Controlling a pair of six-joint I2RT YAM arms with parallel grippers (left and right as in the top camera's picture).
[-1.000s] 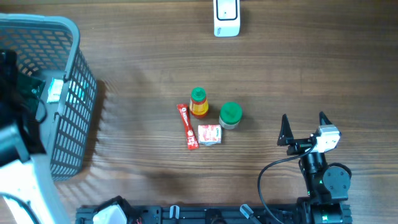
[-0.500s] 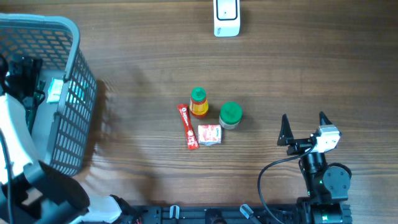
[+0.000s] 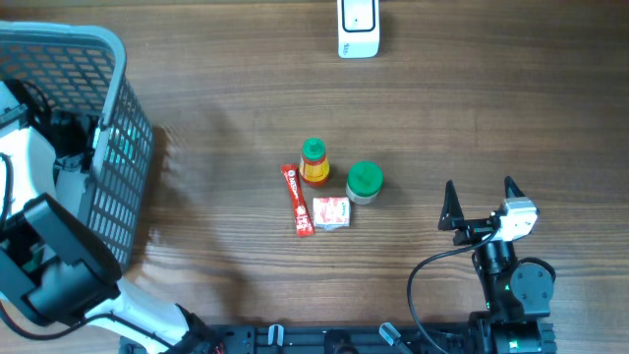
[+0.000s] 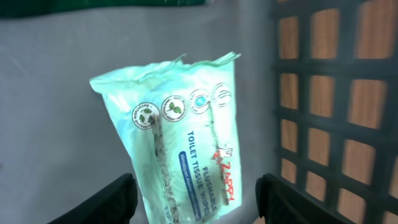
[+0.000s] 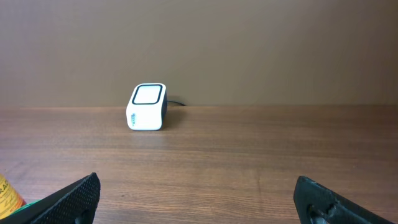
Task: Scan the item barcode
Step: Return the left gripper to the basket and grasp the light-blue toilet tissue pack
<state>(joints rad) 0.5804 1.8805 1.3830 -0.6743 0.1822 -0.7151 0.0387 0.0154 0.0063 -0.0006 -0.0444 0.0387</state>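
Between the black fingers of the left gripper (image 4: pixel 196 196) sits a pale mint-green plastic wipes pack (image 4: pixel 180 143), printed with white round emblems, a dark blue band and red lettering. Right of it, the grey lattice plastic basket (image 4: pixel 336 124) shows brown through its square holes. On the brown wood-grain table (image 3: pixel 442 108), left of the black right gripper (image 3: pixel 480 189), are a red flat sachet (image 3: pixel 297 200), a green-capped yellow bottle (image 3: pixel 314 162), a green-lidded jar (image 3: pixel 364 181) and a red-and-white small box (image 3: pixel 331 212). Far ahead of it is a white box scanner (image 5: pixel 147 107) with a dark-rimmed window.
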